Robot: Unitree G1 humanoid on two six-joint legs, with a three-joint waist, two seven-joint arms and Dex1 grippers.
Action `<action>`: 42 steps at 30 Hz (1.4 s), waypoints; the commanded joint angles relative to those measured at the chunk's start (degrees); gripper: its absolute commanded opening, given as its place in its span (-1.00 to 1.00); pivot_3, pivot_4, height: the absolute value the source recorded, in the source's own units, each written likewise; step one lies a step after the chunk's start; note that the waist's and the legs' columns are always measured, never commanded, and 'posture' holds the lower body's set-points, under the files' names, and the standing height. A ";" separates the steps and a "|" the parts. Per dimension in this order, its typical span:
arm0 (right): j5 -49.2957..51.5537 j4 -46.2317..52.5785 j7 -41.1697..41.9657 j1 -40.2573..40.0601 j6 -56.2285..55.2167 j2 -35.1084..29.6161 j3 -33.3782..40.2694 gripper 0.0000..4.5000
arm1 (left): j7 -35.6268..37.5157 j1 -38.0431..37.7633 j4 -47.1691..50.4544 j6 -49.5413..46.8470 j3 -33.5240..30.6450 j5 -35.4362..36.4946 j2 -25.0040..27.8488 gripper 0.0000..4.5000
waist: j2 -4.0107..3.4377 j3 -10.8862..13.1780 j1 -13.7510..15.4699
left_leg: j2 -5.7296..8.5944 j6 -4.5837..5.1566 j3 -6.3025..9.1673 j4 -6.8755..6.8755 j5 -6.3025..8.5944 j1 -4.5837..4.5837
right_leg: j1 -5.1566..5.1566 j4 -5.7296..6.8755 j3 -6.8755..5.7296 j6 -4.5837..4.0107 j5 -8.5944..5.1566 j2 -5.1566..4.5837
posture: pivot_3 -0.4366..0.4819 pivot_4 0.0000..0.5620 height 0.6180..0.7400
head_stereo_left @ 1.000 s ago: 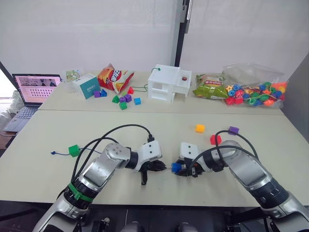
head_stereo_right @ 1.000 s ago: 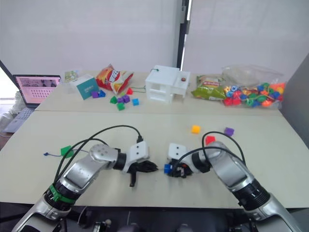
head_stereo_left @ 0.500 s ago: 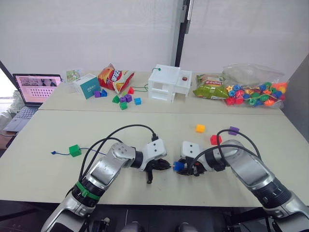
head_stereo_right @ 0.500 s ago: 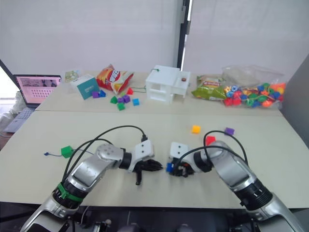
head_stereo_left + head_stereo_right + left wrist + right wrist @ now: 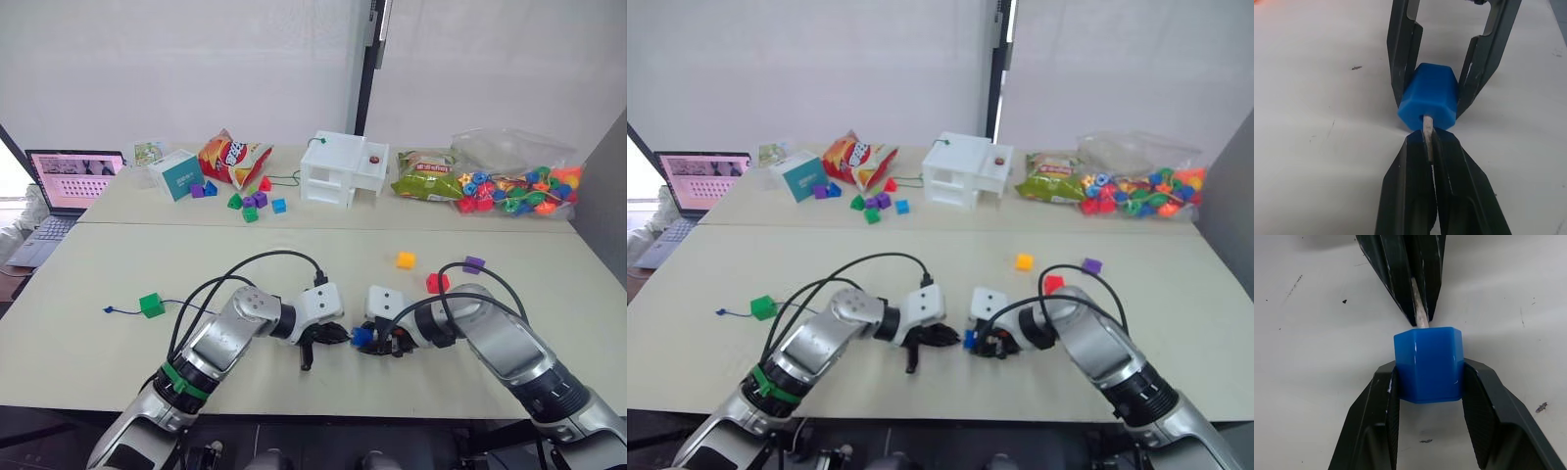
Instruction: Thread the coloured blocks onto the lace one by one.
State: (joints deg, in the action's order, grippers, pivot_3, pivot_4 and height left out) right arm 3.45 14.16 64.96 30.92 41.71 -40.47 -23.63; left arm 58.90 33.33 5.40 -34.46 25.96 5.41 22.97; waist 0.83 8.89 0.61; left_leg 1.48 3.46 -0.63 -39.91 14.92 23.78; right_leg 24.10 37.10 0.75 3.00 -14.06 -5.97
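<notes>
White walls stood behind a pale worktop (image 5: 88, 255) that was wide and flat. Closest of all, the two arms met low in the middle. The right gripper (image 5: 1428, 382) had its fingers (image 5: 1371, 421) closed on the sides of the blue block (image 5: 1428, 363), so the block could not roll or turn. The hole side faced the other arm, which looked like the point of holding it that way. The left gripper (image 5: 1429, 147) had its fingers (image 5: 1408, 186) pinched tight on the stiff pale tip of the lace (image 5: 1427, 128). Just a short bit of tip stuck out, so it would not bend. The tip sat right at the hole of the block, and it seemed to be starting to go in. How deep it went could not be seen.

A little farther off on the robot's left lay the green block (image 5: 150, 305), with a thin dark tail (image 5: 115, 310) of the lace beside it. It looked as if it was already on the lace, so blue would be the second one. On the right, a bit farther away, the red block (image 5: 437, 283), yellow block (image 5: 406, 259) and purple block (image 5: 474, 264) waited apart from each other.

Farthest back were a small white house (image 5: 343, 168), a snack bag (image 5: 233, 157), a bag of beads (image 5: 517, 186) and a laptop (image 5: 61, 186).
</notes>
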 commanded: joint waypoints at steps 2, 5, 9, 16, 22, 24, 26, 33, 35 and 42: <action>1.72 3.02 -0.39 0.59 0.31 1.42 0.03 -0.43 | 0.04 0.01 1.26 3.14 -0.07 0.98 -1.05 -1.00 | 0.00 0.00 0.00 | 0.00 0.00 0.00 0.00 0.00 0.00 | 0.01 0.00 0.00 0.00 0.00 0.00 | -0.05 -0.47 1.00; 1.67 3.10 -0.40 0.50 0.40 1.29 0.06 -0.43 | 0.47 0.09 1.12 4.46 -1.14 0.91 0.35 -0.68 | 0.00 0.00 -0.01 | 0.00 0.00 0.00 0.00 0.00 0.00 | 0.01 0.00 0.00 0.00 0.00 0.00 | -0.05 -0.47 1.00; 1.67 3.29 -0.52 0.42 0.62 1.26 0.13 -0.43 | 1.61 -0.08 1.55 5.33 -1.89 0.85 2.84 -0.09 | 0.00 0.00 0.00 | 0.00 0.00 0.00 0.01 0.00 0.01 | 0.03 0.00 0.01 0.00 0.00 0.00 | -0.05 -0.47 1.00; 1.56 3.27 -0.94 0.23 0.78 1.15 0.37 -0.43 | 5.28 -1.81 2.50 5.29 -4.98 3.50 9.06 0.20 | 0.00 0.00 -0.04 | 0.00 0.00 0.01 0.03 0.00 0.00 | 0.04 0.00 0.00 0.00 0.00 -0.01 | -0.05 -0.47 1.00; 1.55 3.20 -1.34 0.10 0.74 0.92 0.43 -0.43 | 7.12 -4.16 0.57 8.25 -5.95 4.06 11.52 0.20 | 0.00 0.00 0.01 | 0.01 0.00 0.00 0.03 0.00 0.00 | 0.04 -0.01 0.00 0.00 0.00 -0.02 | -0.05 -0.47 1.00; 1.61 3.38 -1.42 -0.06 0.83 0.81 0.48 -0.43 | 6.81 -4.13 -1.25 9.59 -5.94 3.74 11.03 0.20 | 0.00 0.00 0.08 | 0.00 0.00 0.00 0.02 0.00 0.01 | 0.03 -0.01 -0.02 0.00 0.00 -0.02 | -0.05 -0.47 1.00; 1.65 3.57 -1.42 -0.20 0.90 0.69 0.49 -0.43 | 6.72 -3.87 -2.60 10.63 -5.64 3.44 10.50 0.20 | 0.00 0.00 0.07 | 0.01 0.00 0.00 0.02 0.00 0.01 | 0.01 -0.01 -0.02 0.00 0.00 -0.02 | -0.05 -0.47 1.00; 1.84 4.14 -1.57 -0.52 1.55 0.42 0.63 -0.43 | 7.01 -3.16 -4.17 11.82 -5.34 3.88 8.50 -0.75 | 0.00 0.00 0.05 | 0.01 0.00 0.00 0.02 0.00 0.01 | 0.02 0.00 -0.02 0.00 0.00 -0.02 | -0.05 -0.47 1.00; 1.87 4.30 -1.66 -0.56 1.78 0.35 0.67 -0.43 | 7.03 -3.01 -4.41 11.85 -5.48 3.88 8.18 -0.98 | 0.00 0.00 0.00 | 0.01 0.00 0.00 0.02 0.00 0.01 | 0.03 -0.01 -0.02 0.00 0.00 -0.02 | -0.05 -0.47 1.00; 2.40 4.82 -2.38 -0.76 2.37 -0.06 0.62 -0.43 | 7.83 -2.60 -4.26 11.78 -5.49 4.07 8.24 -1.00 | 0.00 0.00 0.03 | 0.01 0.00 0.00 0.02 0.00 0.01 | 0.02 0.00 -0.01 0.00 0.00 -0.01 | -0.05 -0.47 1.00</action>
State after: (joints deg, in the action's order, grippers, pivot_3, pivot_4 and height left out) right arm 5.23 16.91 62.91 30.43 43.96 -39.99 -24.01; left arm 66.11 29.67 -0.12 -23.68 21.18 9.07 31.10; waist 0.83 8.89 0.64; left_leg 1.49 3.46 -0.63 -39.89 14.92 23.79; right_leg 24.13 37.10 0.74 3.00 -14.07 -5.98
